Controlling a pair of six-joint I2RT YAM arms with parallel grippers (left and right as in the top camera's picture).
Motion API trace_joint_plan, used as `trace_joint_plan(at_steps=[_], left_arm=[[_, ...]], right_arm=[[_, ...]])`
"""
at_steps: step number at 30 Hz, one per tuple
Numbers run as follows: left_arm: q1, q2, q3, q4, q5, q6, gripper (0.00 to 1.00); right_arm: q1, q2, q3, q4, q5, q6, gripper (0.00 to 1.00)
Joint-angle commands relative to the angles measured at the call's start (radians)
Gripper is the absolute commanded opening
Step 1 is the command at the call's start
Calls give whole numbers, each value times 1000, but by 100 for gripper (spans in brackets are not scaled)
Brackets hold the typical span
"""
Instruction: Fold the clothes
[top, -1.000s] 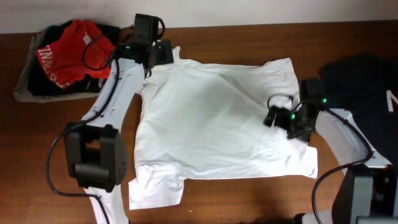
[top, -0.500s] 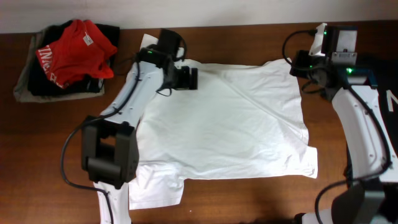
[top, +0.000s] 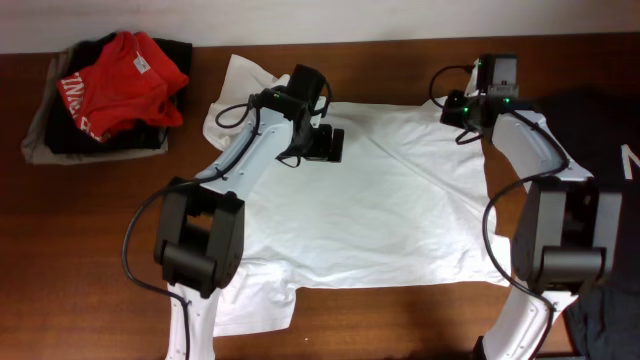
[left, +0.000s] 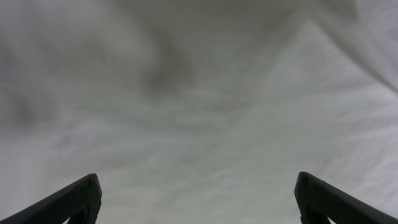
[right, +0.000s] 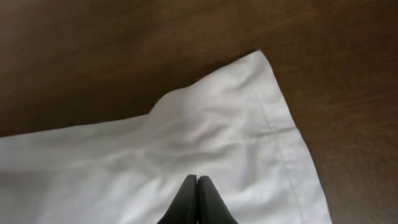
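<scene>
Two black robot grippers were over a plain white short-sleeved cotton T-shirt (top: 380, 210) spread out on a dark brown wooden table (top: 100, 220). The left gripper (top: 326, 143) had its jaws wide apart above the shirt near the collar end; from its wrist, only wrinkled white cloth showed below and ahead of its dark fingertips (left: 84, 196). The right gripper (top: 456, 107) had its fingers pressed together, a hemmed corner of the shirt lying beneath and just ahead of the tips; whether cloth was pinched between them could not be told. Far out beyond the left gripper lay a red garment with white lettering (top: 120, 75); a black garment (top: 600, 130) lay beyond the right gripper.
</scene>
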Motion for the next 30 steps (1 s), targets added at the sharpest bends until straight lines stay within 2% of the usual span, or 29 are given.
trace_joint_plan(at_steps=[1,30], left_arm=[[-3,28,-3,20,11,8,99],[-3,38,-3,28,11,8,99]], right_arm=[[6,58,7,22,15,54,4],[6,176,6,64,21,58,4]])
